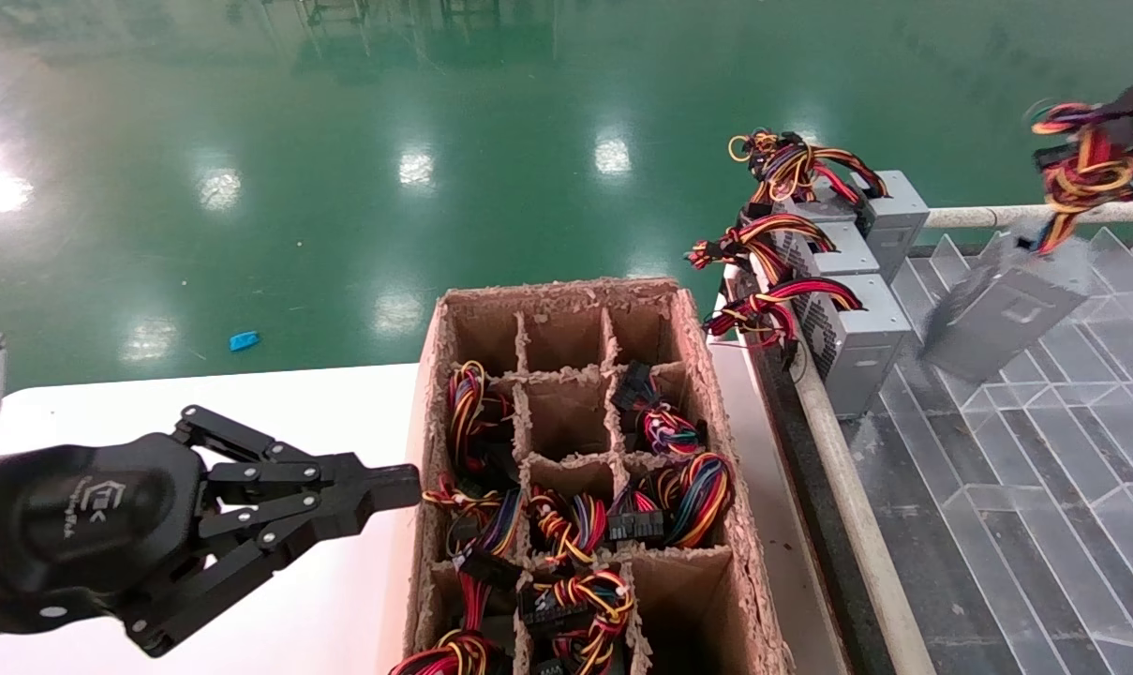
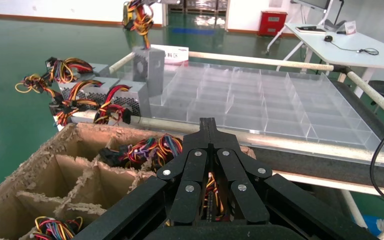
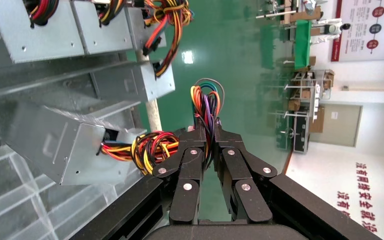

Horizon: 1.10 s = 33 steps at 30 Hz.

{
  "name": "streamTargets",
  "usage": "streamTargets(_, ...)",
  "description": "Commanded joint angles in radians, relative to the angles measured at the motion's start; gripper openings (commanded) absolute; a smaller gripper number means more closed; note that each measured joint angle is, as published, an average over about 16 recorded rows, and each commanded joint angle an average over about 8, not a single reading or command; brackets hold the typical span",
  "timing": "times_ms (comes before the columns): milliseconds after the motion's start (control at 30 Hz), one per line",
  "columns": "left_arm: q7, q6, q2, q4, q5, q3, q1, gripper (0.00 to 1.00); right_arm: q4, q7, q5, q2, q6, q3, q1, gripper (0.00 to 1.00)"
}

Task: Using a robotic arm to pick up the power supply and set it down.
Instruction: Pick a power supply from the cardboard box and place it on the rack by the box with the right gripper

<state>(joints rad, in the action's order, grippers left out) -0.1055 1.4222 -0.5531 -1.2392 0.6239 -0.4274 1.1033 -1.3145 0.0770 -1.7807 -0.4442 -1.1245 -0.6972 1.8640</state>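
Note:
A grey metal power supply hangs tilted over the clear divided tray, its lower corner close to the tray. My right gripper, at the far upper right, is shut on its red, yellow and orange wire bundle, and the box dangles below the fingers. The left wrist view shows the same box suspended by its wires. My left gripper is shut on nothing, over the white table beside the cardboard box, its tips pressed together.
Three more power supplies stand in a row at the tray's far-left corner, wires trailing left. A cardboard box with dividers holds loose wire bundles. A pale rail runs between box and tray. Green floor lies beyond.

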Motion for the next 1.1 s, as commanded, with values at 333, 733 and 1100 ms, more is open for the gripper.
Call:
streamTargets(333,0.0,0.0,0.0,0.0,0.0,0.0,0.0,0.0,0.063,-0.019,-0.07,-0.086,0.115,-0.028,-0.052,0.0)
streamTargets(733,0.0,0.0,0.0,0.0,0.0,0.0,0.0,0.0,0.131,-0.017,-0.17,-0.142,0.193,-0.05,-0.064,0.0)
streamTargets(1100,0.0,0.0,0.0,0.0,0.0,0.0,0.0,0.0,0.152,-0.008,-0.181,-0.145,0.238,-0.046,-0.085,0.0)
